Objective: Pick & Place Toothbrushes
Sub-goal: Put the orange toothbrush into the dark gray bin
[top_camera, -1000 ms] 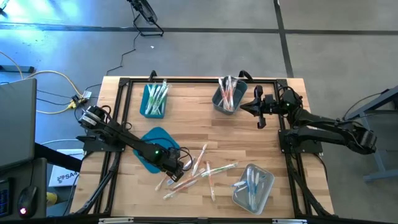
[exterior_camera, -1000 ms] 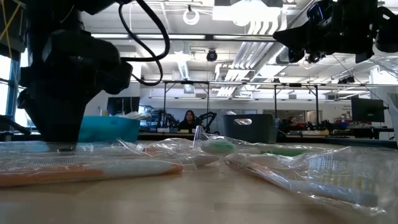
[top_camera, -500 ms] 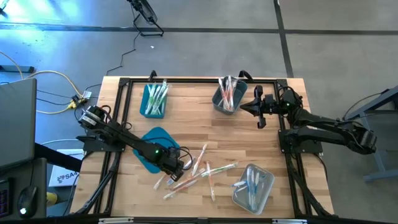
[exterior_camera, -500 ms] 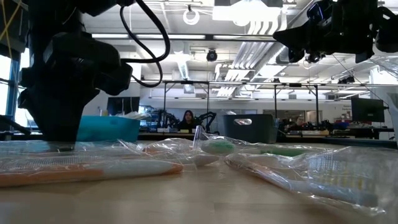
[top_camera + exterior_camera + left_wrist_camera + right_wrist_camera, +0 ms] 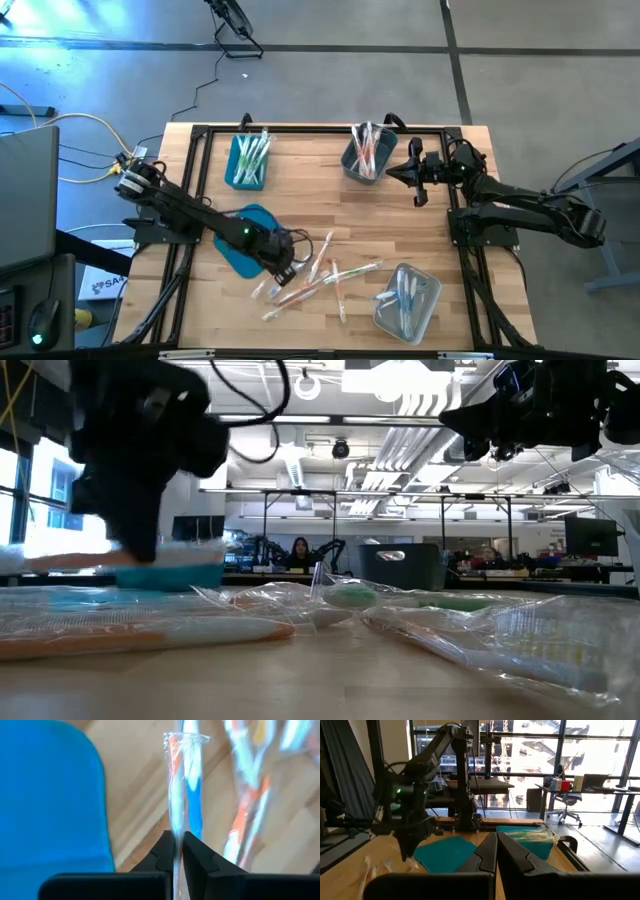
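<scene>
Just right of the flat teal lid [image 5: 247, 236], at lower centre-left of the overhead frame, the left claw [image 5: 283, 271] is pinched nearly shut on one wrapped toothbrush [image 5: 181, 795], and that thin grip is where I'd expect trouble. The wrist view shows the fingers [image 5: 165, 851] closed on the clear sleeve, with the orange and white brush running away from the tips. To my eye the claw may be holding mostly wrapper, so the brush could slide or swing as it travels and drop short of a bin. The held brush lies close beside the loose pile of toothbrushes [image 5: 320, 278] at lower centre of the desk [image 5: 310, 195], so a neighbour's crinkled wrapper could snag and be dragged along. In the table-level view the brush appears clear of the surface, at the left edge of the frame.

The left arm reaches diagonally from the upper left of the desk down to the pile, wrist bent over so the claw points down at the wood. The right claw [image 5: 418, 190] waits at upper right with its fingers closed and empty, just right of the grey bin [image 5: 366, 155] of brushes. Other brushes sit in the teal bin [image 5: 248, 160] at upper left and the clear bin [image 5: 407, 298] at lower right.
</scene>
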`<state>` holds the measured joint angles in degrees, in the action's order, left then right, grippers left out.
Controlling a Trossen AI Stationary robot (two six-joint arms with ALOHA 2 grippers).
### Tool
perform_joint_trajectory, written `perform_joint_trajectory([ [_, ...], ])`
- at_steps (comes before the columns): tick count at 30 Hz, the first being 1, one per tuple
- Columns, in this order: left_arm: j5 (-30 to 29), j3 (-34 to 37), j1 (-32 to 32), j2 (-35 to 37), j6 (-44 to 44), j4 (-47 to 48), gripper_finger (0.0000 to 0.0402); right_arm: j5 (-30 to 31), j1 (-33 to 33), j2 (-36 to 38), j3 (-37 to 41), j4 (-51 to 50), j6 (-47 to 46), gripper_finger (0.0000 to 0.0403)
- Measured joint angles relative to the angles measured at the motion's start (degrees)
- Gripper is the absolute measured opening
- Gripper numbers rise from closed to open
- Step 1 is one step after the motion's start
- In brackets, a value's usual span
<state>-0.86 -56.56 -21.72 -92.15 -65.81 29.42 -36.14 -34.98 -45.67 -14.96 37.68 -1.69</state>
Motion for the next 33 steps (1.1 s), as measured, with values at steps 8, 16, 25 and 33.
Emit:
perform_joint_trajectory([
  [8, -0.09, -0.04, 7.58, 5.68, 11.68, 1.33, 0.0022, 0.00, -0.01, 0.00, 0.01, -0.63, 0.00, 0.0004],
  [16, 0.30, -0.01, 15.93, 12.56, 22.29, 1.65, 0.0023, 0.02, -0.02, 0.00, 0.00, -1.02, 0.49, 0.0004],
  [25, 0.38, -0.06, 27.21, 19.50, 37.40, -1.93, 0.0023, 0.20, -0.02, 0.00, 0.00, -1.06, 1.75, 0.0004],
  [33, 3.90, -0.06, 38.80, 21.52, 54.79, -13.62, 0.0024, 0.20, -0.02, 0.00, 0.00, -1.13, 1.75, 0.0004],
])
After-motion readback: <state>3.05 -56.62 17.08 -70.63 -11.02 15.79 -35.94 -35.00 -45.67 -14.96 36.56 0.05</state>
